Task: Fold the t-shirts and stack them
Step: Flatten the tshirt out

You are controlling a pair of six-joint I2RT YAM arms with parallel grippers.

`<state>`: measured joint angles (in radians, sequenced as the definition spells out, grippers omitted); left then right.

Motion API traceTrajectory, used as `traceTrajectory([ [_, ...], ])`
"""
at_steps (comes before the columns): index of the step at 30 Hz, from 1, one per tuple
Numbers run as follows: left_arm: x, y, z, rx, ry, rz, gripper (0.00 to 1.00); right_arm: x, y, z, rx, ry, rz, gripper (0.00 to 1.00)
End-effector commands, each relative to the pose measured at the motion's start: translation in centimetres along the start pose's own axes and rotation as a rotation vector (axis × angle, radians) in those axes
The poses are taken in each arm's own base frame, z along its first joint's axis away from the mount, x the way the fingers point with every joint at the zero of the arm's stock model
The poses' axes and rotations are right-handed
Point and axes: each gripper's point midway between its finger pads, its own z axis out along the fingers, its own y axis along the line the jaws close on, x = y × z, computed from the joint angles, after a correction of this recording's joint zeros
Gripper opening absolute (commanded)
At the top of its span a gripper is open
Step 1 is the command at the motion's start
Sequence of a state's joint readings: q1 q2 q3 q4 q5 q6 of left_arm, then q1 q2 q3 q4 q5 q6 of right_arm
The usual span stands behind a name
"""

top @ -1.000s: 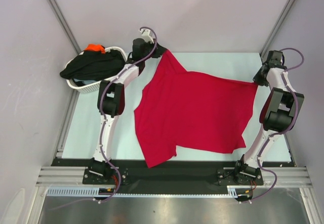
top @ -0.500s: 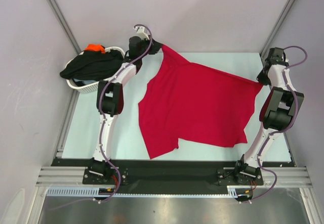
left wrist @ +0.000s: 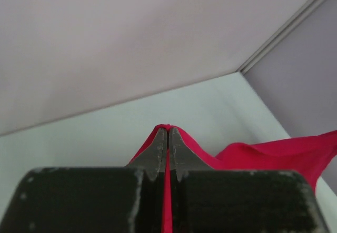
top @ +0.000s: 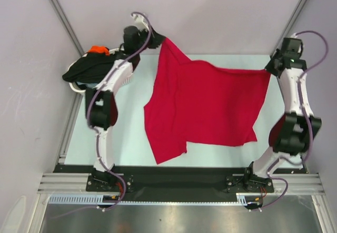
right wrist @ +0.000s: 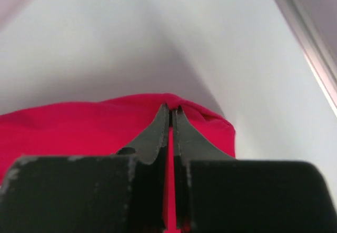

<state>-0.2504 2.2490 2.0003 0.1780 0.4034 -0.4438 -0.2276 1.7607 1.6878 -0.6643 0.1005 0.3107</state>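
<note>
A crimson red t-shirt (top: pixel 202 107) hangs stretched between my two grippers, lifted at the back of the table, its lower part draped toward the front. My left gripper (top: pixel 158 38) is shut on the shirt's far left corner; in the left wrist view my left gripper (left wrist: pixel 168 133) pinches red cloth (left wrist: pixel 263 154) between closed jaws. My right gripper (top: pixel 269 69) is shut on the far right corner; in the right wrist view my right gripper (right wrist: pixel 172 112) clamps the red cloth (right wrist: pixel 79 133). A black shirt (top: pixel 92 67) and an orange shirt (top: pixel 98 49) lie in the basket.
A white woven basket (top: pixel 73 87) stands at the back left, partly behind the left arm. The pale table (top: pixel 124 133) shows to the left of the shirt. Grey walls and frame posts close in the back and sides.
Both grippers have risen and moved back, lifting the red shirt's far edge higher. The shirt's front edge has drawn back from the table's near edge.
</note>
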Motion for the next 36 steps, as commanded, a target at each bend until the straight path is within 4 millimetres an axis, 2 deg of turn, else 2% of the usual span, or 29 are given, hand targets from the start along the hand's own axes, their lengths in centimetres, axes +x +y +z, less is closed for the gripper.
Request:
traceTrajectory([
  [1,-16.9,-13.0,-10.3,0.153,-0.294,0.244,0.00,-5.6,1.0,-9.8,-0.120,-0.238,0.062,0.00],
  [2,-17.8,-14.1,-11.7,0.161,-0.304,0.267,0.00,-7.0,1.1,-13.6,-0.157,-0.323,0.089,0.00],
  [3,-17.7,-14.8,-12.8,0.161,-0.289,0.265,0.00,-7.1,1.2,-15.4,-0.193,-0.354,0.102,0.00],
  [4,-20.2,-17.8,-16.4,0.193,-0.345,0.296,0.00,-7.8,0.9,-17.4,-0.213,-0.401,0.114,0.00],
  [5,-20.7,-19.0,-17.9,0.209,-0.358,0.303,0.00,-8.4,0.6,-19.4,-0.227,-0.455,0.125,0.00],
  [6,-20.8,-19.9,-19.5,0.222,-0.364,0.305,0.00,-8.9,0.9,-24.1,-0.291,-0.538,0.131,0.00],
  [7,-22.4,-22.9,-23.2,0.260,-0.414,0.335,0.00,-9.1,0.8,-26.1,-0.309,-0.581,0.131,0.00],
  [8,-23.0,-24.3,-25.3,0.277,-0.438,0.358,0.00,-9.2,0.6,-28.7,-0.328,-0.631,0.131,0.00],
  [9,-22.8,-25.1,-26.7,0.286,-0.437,0.367,0.00,-8.9,0.6,-32.6,-0.369,-0.703,0.120,0.00],
  [10,-24.0,-28.1,-31.2,0.325,-0.503,0.407,0.00,-8.8,0.5,-35.2,-0.391,-0.757,0.108,0.00],
  [11,-24.3,-29.1,-33.1,0.336,-0.527,0.427,0.00,-8.4,0.4,-37.3,-0.408,-0.796,0.097,0.00],
  [12,-24.0,-29.6,-34.5,0.340,-0.536,0.433,0.01,-7.6,-0.1,-40.8,-0.423,-0.868,0.069,0.00],
  [13,-24.3,-30.7,-36.7,0.347,-0.567,0.449,0.00,-7.4,-0.4,-43.1,-0.433,-0.919,0.058,0.00],
  [14,-24.8,-32.5,-40.4,0.362,-0.620,0.484,0.00,-6.9,-0.7,-44.8,-0.435,-0.955,0.050,0.00],
  [16,-24.8,-34.1,-43.7,0.375,-0.657,0.513,0.00,-5.7,-1.5,-49.0,-0.449,-1.051,0.033,0.00],
  [17,-25.0,-35.1,-46.0,0.377,-0.689,0.536,0.00,-5.2,-1.8,-50.6,-0.461,-1.085,0.030,0.00],
  [19,-25.2,-36.0,-48.0,0.376,-0.708,0.549,0.00,-4.4,-2.4,-52.9,-0.480,-1.139,0.038,0.00],
  [22,-25.8,-36.8,-49.7,0.368,-0.735,0.561,0.00,-4.3,-2.5,-53.5,-0.494,-1.160,0.036,0.00],
  [23,-26.0,-36.8,-49.9,0.365,-0.747,0.567,0.00,-4.4,-2.3,-52.6,-0.494,-1.140,0.032,0.00],
  [26,-26.3,-35.4,-47.8,0.322,-0.730,0.562,0.00,-4.8,-1.5,-49.6,-0.484,-1.071,0.015,0.00],
  [27,-26.2,-34.5,-46.5,0.301,-0.712,0.553,0.00,-4.8,-1.3,-47.2,-0.467,-1.022,0.014,0.00],
  [29,-25.5,-31.8,-42.2,0.251,-0.643,0.534,0.00,-5.1,-0.8,-43.8,-0.454,-0.969,0.010,0.00],
  [30,-25.2,-30.8,-40.7,0.234,-0.621,0.529,0.00,-4.8,-0.6,-40.8,-0.435,-0.910,0.011,0.00],
  [31,-24.5,-28.7,-37.4,0.203,-0.565,0.506,0.00,-4.9,-0.3,-39.1,-0.434,-0.888,0.011,0.00],
  [32,-23.8,-27.3,-35.2,0.183,-0.532,0.501,0.00,-4.9,0.0,-37.2,-0.426,-0.852,0.011,0.00],
  [33,-23.0,-25.8,-33.3,0.161,-0.488,0.486,0.00,-4.9,0.4,-34.5,-0.418,-0.797,0.007,0.00],
  [34,-21.2,-23.5,-29.4,0.151,-0.399,0.462,0.00,-4.4,0.8,-31.4,-0.412,-0.745,0.004,0.00],
  [35,-20.7,-22.7,-27.9,0.155,-0.383,0.477,0.00,-4.0,1.0,-29.5,-0.408,-0.705,0.000,0.00],
  [36,-18.6,-20.7,-25.6,0.142,-0.326,0.459,0.00,-3.4,1.3,-27.0,-0.405,-0.659,-0.001,0.00],
])
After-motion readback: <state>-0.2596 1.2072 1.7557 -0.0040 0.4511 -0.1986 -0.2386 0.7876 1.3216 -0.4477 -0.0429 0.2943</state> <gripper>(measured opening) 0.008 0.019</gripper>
